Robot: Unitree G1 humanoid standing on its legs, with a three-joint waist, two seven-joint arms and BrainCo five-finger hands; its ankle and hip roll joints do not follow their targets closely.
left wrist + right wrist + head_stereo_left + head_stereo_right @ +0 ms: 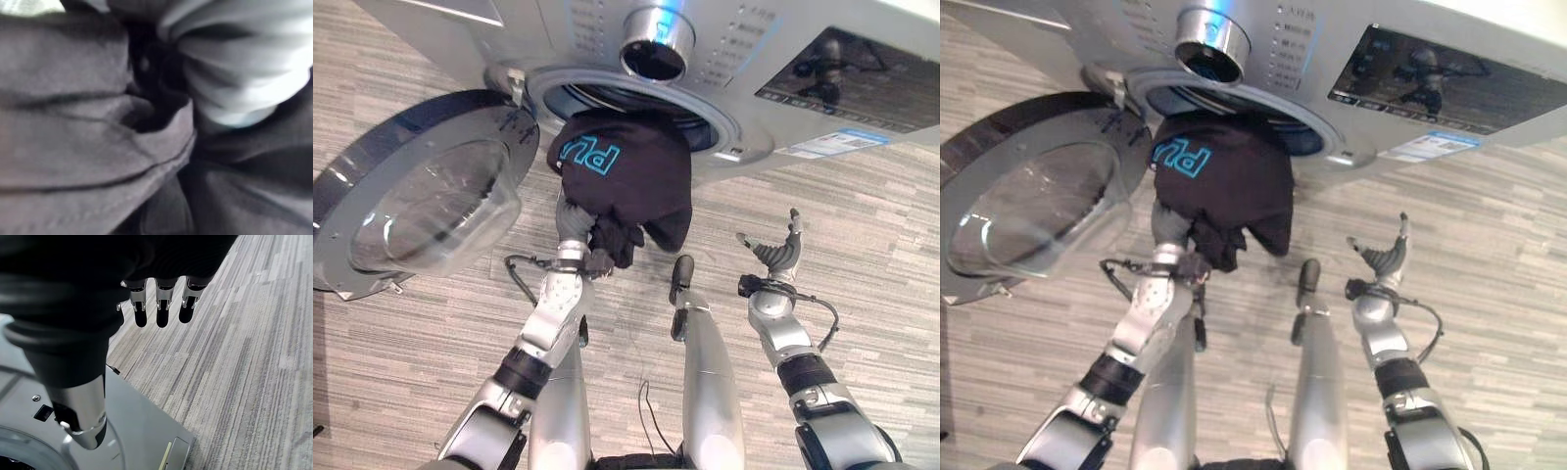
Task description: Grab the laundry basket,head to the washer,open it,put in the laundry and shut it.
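A black garment with blue letters hangs from my left hand at the washer's round opening, part of it inside the drum. My left hand is under the garment's lower edge, its fingers curled into the dark cloth. The washer door stands swung wide open to the left. My right hand is held up open to the right of the opening, apart from the garment and the washer, with straight fingers and nothing in it.
The washer's silver front carries a round knob and a dark display panel above the opening. Grey striped floor lies all around, with free room to the right.
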